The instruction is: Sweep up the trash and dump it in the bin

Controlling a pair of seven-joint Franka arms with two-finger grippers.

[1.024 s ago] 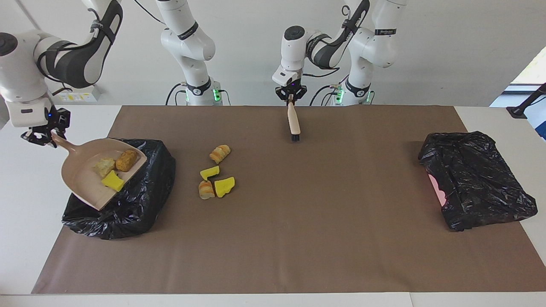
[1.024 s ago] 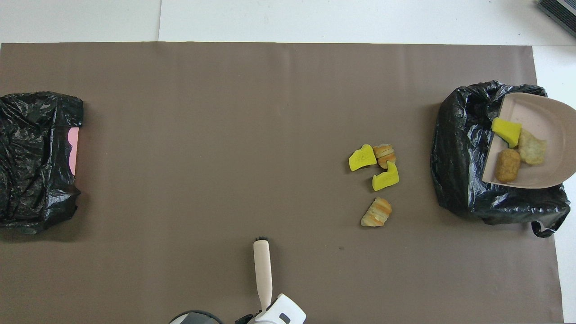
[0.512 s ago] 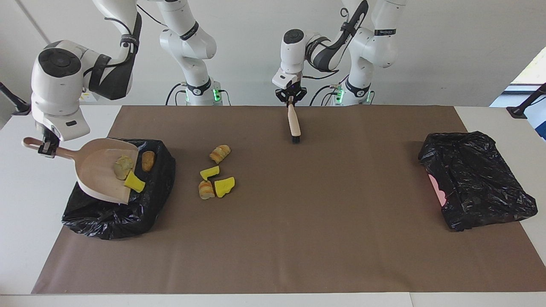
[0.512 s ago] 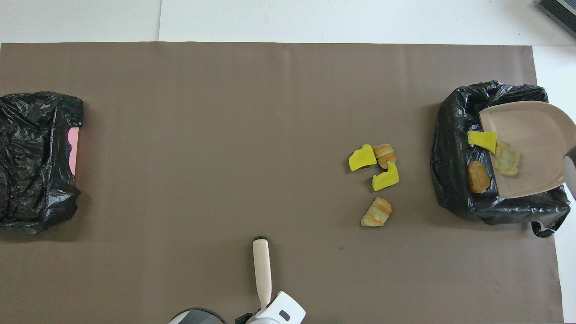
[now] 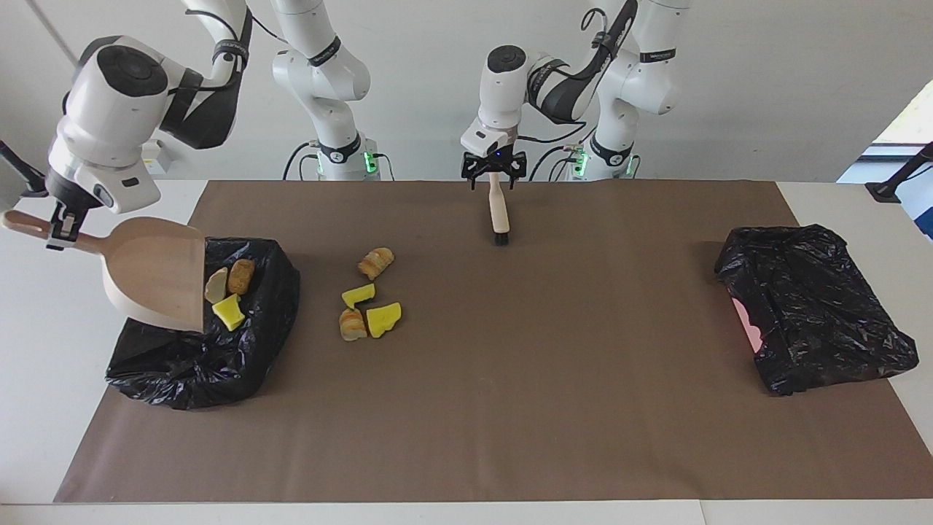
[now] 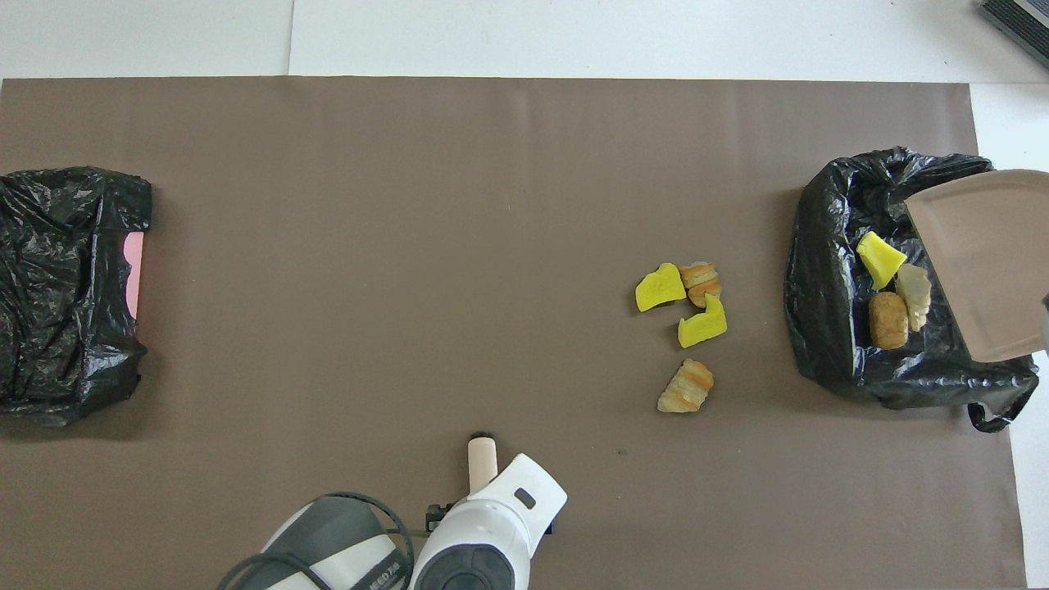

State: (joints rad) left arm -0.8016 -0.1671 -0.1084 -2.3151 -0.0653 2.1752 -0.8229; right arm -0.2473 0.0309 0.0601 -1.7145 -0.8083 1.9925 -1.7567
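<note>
Seven scraps of trash: three lie in the black-lined bin at my right arm's end of the desk, four on the brown mat beside it. My right fingers hold the handle of the one dustpan, tilted steeply over that bin. My left fingers stand wide open above the one brush. Only the facing view shows both grippers. A second black bag lies at my left arm's end.

The right gripper is raised at the right arm's end of the table, its wrist turned sideways, fingers closed on a handle. The left gripper points down near the robots' edge, its fingers spread open.
</note>
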